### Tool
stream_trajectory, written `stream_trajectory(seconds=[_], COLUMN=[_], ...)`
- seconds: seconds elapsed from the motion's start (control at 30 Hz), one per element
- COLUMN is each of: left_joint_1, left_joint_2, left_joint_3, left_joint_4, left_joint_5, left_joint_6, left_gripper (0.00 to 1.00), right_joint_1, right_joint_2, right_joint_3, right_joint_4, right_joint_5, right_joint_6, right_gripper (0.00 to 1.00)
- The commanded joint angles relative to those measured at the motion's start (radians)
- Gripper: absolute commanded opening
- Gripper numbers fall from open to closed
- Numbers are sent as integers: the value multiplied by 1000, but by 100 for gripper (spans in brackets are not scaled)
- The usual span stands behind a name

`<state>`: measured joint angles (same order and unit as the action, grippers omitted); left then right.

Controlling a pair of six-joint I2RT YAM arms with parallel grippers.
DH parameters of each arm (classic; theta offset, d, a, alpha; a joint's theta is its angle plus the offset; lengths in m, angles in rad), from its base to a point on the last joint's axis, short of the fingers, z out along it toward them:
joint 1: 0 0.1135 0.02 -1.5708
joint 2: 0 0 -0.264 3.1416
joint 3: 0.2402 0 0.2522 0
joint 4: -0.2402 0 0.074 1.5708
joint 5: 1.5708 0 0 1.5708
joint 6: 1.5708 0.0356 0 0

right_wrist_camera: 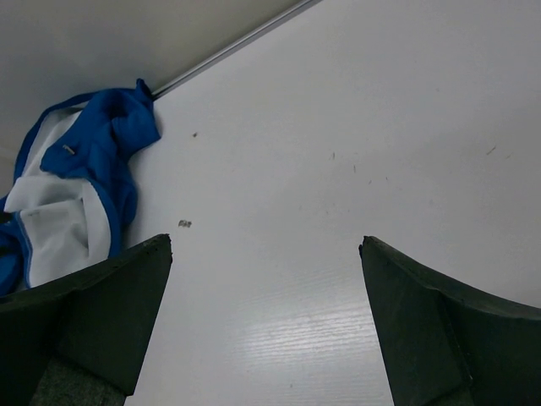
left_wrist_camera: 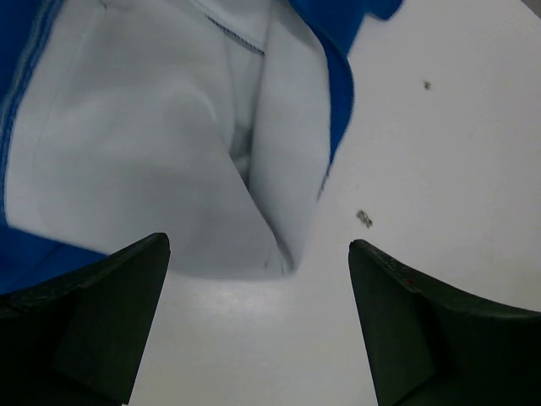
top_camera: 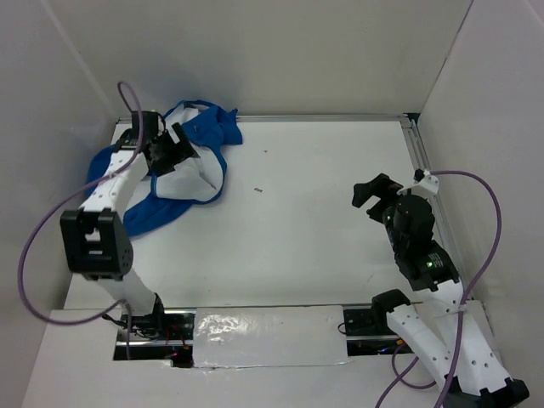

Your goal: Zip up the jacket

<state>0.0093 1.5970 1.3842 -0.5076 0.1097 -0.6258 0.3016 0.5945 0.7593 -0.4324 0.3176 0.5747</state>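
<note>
Left gripper (top_camera: 172,146) hangs over the crumpled jacket (top_camera: 191,180), its two dark fingers (left_wrist_camera: 93,313) spread wide apart with nothing between them. Just ahead of those fingers lies the jacket's white lining, turned upward. A folded point of it reaches toward the gap, and a blue edge runs along its right side. The fingertips do not touch the cloth. Blue fabric also spreads to the left of and behind this gripper, in a heap near the far left corner of the table (top_camera: 306,246). A small dark speck (top_camera: 258,191) sits on the bare white surface to the gripper's right. Well apart on the right side, the right gripper (top_camera: 371,197) hovers over bare table, its fingers (right_wrist_camera: 101,313) likewise wide apart and empty, with the jacket far off to its left.
</note>
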Motion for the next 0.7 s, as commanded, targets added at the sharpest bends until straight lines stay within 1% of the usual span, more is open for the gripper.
stream_trajectory(seconds=[0.0,0.03,0.07,0.1,0.13,0.17,0.2,0.27,0.33,0.37,0.4,0.43,0.47,0.5,0.53,0.57,0.67], left_joint_1=[24,26,27,27,26,26,23,14,8,6,3,-2,0,-2,-29,-32,-51], left_joint_2=[170,275,332,434,480,519,582,629,676,684,690,684,675,652,646,640,607], left_joint_3=[152,200,302,356,454,496,527,572,579,578,557,532,504,446,423,409,362], left_joint_4=[21,-5,-53,-75,-103,-145,-150,-141,-129,-124,-111,-91,-65,-13,3,7,18], left_joint_5=[-13,-24,-33,-38,-32,-27,-28,-41,-18,-4,10,36,50,59,74,82,99], left_joint_6=[22,14,0,-2,1,0,1,6,3,3,1,5,8,9,9,8,17], left_gripper=[99,99,99,99,99,99,98,96,88,71,58,50,32,20,8,0,0], right_joint_1=[-22,-33,-36,-42,-50,-56,-56,-68,-76,-78,-76,-81,-81,-82,-84,-84,-84], right_joint_2=[24,30,42,47,59,64,68,80,87,87,85,85,84,82,76,76,62], right_joint_3=[-2,-2,-2,-5,-6,-6,-6,-2,-2,-2,-5,-3,-5,-5,-5,-8,-12], right_joint_4=[60,60,63,69,69,72,70,69,66,66,64,64,61,60,60,57,54], right_joint_5=[-44,-55,-73,-83,-90,-97,-97,-97,-98,-98,-98,-98,-98,-98,-100,-98,-100], right_joint_6=[-24,-27,-27,-27,-33,-32,-33,-30,-30,-30,-30,-30,-30,-26,-24,-24,-19], right_gripper=[100,100,100,100,100,100,100,100,100,100,100,100,100,100,100,100,100])
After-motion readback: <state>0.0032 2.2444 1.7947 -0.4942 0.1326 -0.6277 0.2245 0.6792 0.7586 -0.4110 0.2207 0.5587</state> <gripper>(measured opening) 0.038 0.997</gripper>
